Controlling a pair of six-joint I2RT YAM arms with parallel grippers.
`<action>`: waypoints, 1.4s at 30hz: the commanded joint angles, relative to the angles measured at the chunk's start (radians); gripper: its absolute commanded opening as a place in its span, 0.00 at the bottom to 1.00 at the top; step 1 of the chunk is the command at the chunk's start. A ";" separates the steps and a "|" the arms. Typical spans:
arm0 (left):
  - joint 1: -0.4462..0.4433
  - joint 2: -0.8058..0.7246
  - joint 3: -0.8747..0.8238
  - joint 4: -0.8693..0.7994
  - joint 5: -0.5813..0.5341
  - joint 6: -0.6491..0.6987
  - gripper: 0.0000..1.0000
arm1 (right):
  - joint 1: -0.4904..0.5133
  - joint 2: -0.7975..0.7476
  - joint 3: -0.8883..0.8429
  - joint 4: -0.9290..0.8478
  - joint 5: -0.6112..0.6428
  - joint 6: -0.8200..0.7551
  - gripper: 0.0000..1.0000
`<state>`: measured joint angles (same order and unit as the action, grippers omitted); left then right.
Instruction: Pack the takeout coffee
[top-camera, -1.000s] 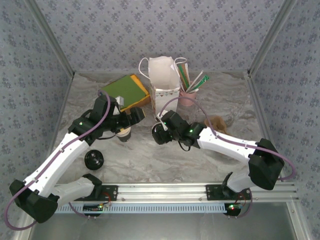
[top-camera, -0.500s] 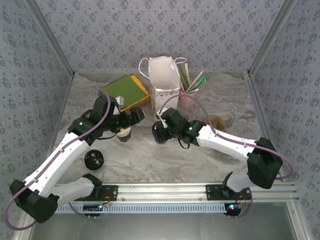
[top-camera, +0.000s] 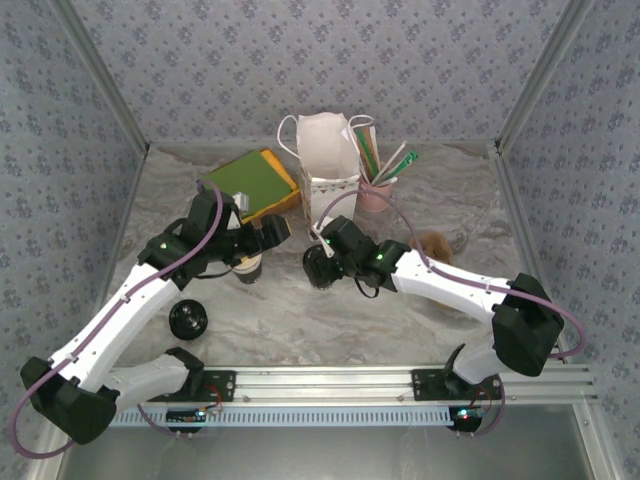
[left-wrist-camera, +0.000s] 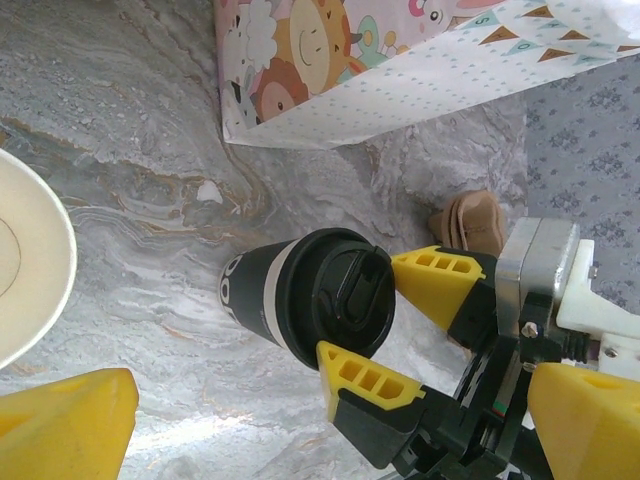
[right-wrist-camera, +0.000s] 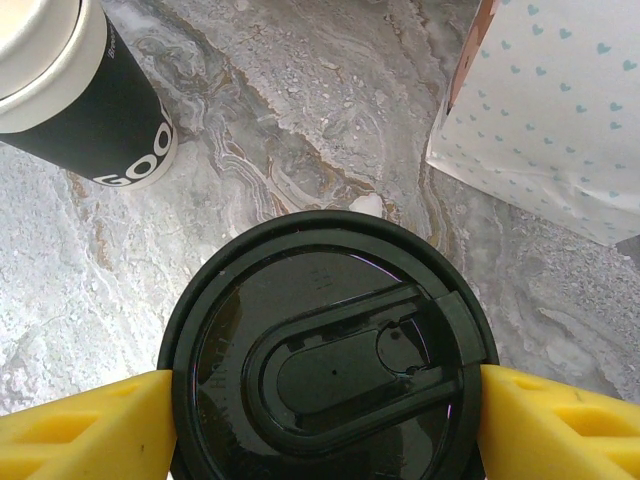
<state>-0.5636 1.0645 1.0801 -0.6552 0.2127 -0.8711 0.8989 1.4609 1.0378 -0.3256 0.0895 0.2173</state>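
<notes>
**Right pincer** (right-wrist-camera: 325, 400): open at about the width of the takeout coffee (right-wrist-camera: 325, 340). One yellow finger (right-wrist-camera: 85, 425) lies against each side of the lid's rim. Contact reads as made on both sides, but how firm the grip is cannot be told.

**Takeout coffee**: dark paper cup with a round black lid, sip flap down. It stands on the marbled surface (top-camera: 300, 320) near the middle, just in front of the paper bag (top-camera: 328, 150).

**Step in hand (judged)**: the grasp on the cup, with nothing packed yet.

**Next move (judged)**:
- Lift straight up until the base clears the surface.
- Carry the cup back to the bag's open mouth.
- Lower it in upright. The hold sits high at the lid, so a tilt or a loose lid is the risk.

**Left pincer** (top-camera: 268, 233): spread wide with nothing between its fingers. It hangs just left of the takeout coffee.

**Lidless cup** (right-wrist-camera: 80, 90): dark-sleeved with a cream inside. It stands apart from the takeout coffee, on its left in the top view, close under the left pincer.

**Paper bag**: white, patterned and handled, standing upright with its top open.

**Loose black lid** (top-camera: 187, 320): on the surface at near left, well apart from both cups.

**Green and orange flat item** (top-camera: 250, 185): left of the bag.

**Pink holder of sticks** (top-camera: 378, 190): just right of the bag.
</notes>
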 joint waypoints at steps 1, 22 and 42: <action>-0.006 0.006 0.035 0.001 0.007 0.022 1.00 | 0.003 0.001 0.001 -0.032 -0.007 0.001 0.76; -0.007 0.020 0.045 0.001 0.011 0.031 1.00 | 0.021 -0.031 0.016 -0.053 0.043 -0.009 0.77; -0.007 0.025 0.024 -0.007 0.046 0.034 1.00 | 0.031 -0.020 -0.003 -0.034 0.026 0.001 0.77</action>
<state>-0.5636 1.0904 1.0916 -0.6552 0.2401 -0.8555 0.9237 1.4361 1.0378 -0.3622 0.1165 0.2173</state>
